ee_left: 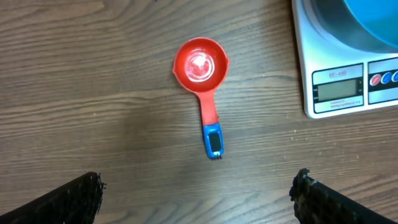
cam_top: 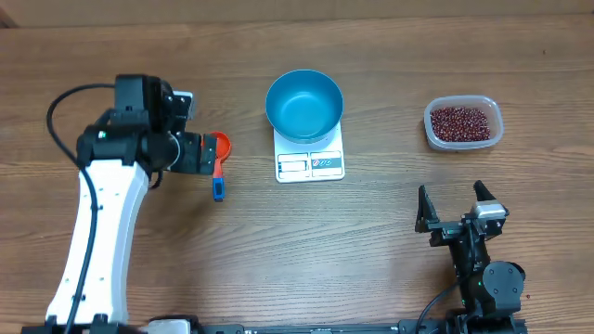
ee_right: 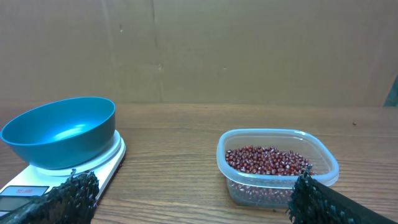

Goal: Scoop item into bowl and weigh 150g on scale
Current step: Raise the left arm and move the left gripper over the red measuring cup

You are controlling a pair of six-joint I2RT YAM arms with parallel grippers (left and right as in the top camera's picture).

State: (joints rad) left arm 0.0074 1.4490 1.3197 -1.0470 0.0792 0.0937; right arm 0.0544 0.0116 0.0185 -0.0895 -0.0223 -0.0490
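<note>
The blue bowl (cam_top: pixel 304 104) sits empty on the white scale (cam_top: pixel 310 164) at mid-table. Dark red beans (cam_top: pixel 461 122) fill a clear tub (cam_top: pixel 464 144) to the right. A red scoop (ee_left: pixel 200 62) with a blue-tipped handle lies flat on the wood left of the scale (ee_left: pixel 336 87). My left gripper (ee_left: pixel 198 186) hovers open above the scoop and holds nothing; the overhead view shows it (cam_top: pixel 202 151) partly covering the scoop (cam_top: pixel 220 147). My right gripper (cam_top: pixel 454 199) stands open near the front edge. It (ee_right: pixel 193 186) faces the bowl (ee_right: pixel 62 130) and the beans (ee_right: pixel 267 160).
Bare wood lies between the scale (ee_right: pixel 109 158) and the tub (ee_right: pixel 249 190). A brown cardboard wall (ee_right: pixel 249 50) stands behind the table. The left arm's white link (cam_top: pixel 102 232) crosses the table's left side.
</note>
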